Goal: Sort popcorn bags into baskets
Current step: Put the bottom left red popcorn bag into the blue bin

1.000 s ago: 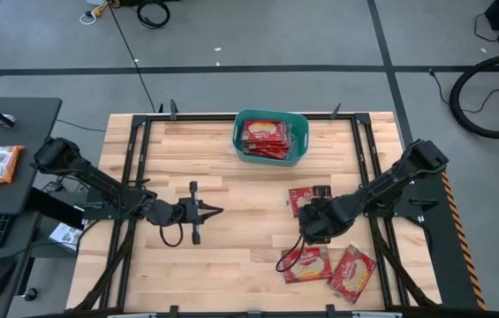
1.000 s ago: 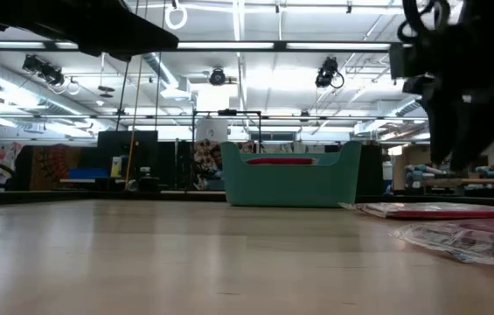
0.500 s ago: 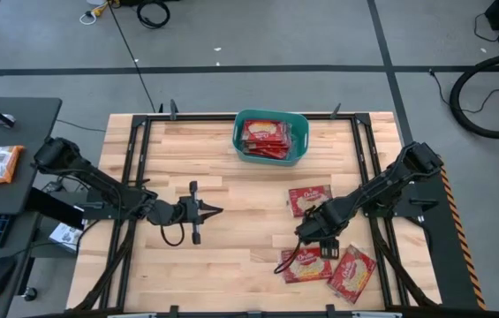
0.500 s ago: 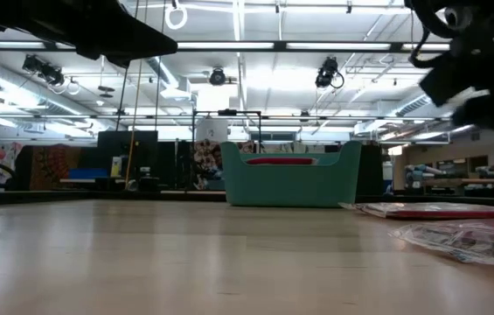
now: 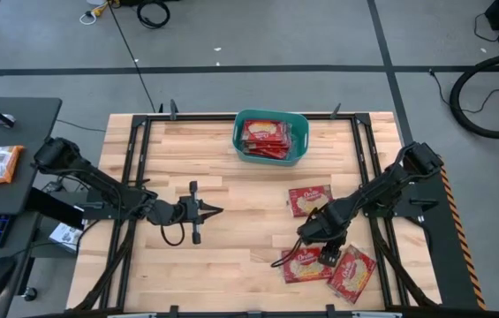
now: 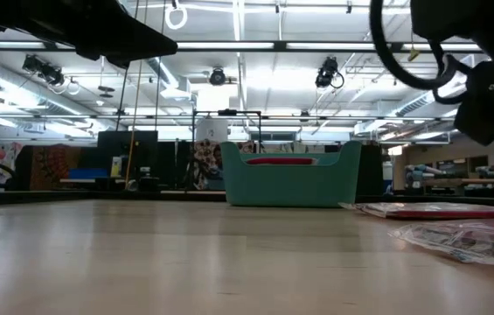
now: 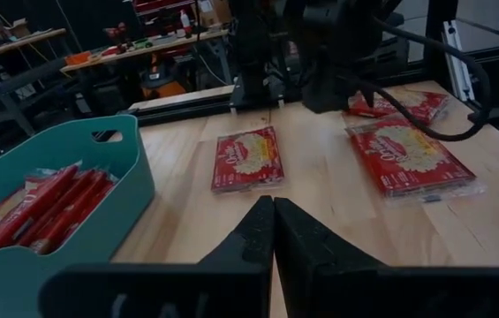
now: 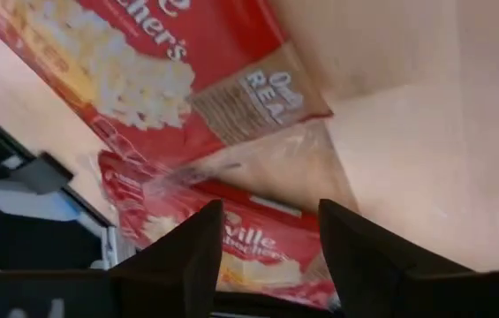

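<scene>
The teal basket stands at the table's far middle, with several red popcorn bags inside. Three more bags lie flat on the table's right half: one mid-table and two by the near edge. My right gripper hangs open over the two near bags, pointing down. In the right wrist view its fingers stand on either side of a bag below. The fingers are just above the bags. My left gripper waits shut at the table's left middle.
Black frame rails run along the table's sides. The left wrist view shows the basket, the loose bags and my right arm. Bare wood lies between the two grippers. A desk with a keyboard stands left of the table.
My right gripper has moved toward the table's near edge, from over the mid-table bag to over the two near bags. The mid-table bag now shows whole. Bags, basket and left arm have kept still.
</scene>
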Robot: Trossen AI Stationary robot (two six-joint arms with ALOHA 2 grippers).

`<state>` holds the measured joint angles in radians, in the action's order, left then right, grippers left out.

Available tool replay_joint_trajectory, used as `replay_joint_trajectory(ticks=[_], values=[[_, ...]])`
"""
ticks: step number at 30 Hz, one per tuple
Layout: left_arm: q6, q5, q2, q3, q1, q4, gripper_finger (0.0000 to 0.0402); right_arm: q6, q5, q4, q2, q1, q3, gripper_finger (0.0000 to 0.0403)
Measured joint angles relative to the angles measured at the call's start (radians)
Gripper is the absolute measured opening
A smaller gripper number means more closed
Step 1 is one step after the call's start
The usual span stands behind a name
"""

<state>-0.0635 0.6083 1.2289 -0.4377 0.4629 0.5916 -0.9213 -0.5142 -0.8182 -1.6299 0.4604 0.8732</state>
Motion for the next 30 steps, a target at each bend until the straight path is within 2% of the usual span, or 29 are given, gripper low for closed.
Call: replay_joint_trajectory(ticks=[7, 13, 20, 24, 30], values=[[0.000, 0.000, 0.000, 0.000, 0.000, -0.008, 0.0014, 0.002, -0.032, 0.117, 0.000, -0.024, -0.085, 0.0189], [0.001, 0.000, 0.000, 0.000, 0.000, -0.022, 0.0014, -0.023, -0.093, 0.283, 0.000, -0.035, -0.144, 0.0189], [0.001, 0.000, 0.000, 0.000, 0.000, -0.022, 0.0014, -0.037, -0.067, 0.307, 0.000, -0.054, -0.145, 0.0185], [0.001, 0.000, 0.000, 0.000, 0.000, -0.022, 0.0014, -0.074, -0.052, 0.298, 0.000, -0.063, -0.145, 0.0161], [0.002, 0.000, 0.000, 0.000, 0.000, -0.022, 0.0014, -0.127, -0.008, 0.255, 0.000, -0.065, -0.145, 0.0102]])
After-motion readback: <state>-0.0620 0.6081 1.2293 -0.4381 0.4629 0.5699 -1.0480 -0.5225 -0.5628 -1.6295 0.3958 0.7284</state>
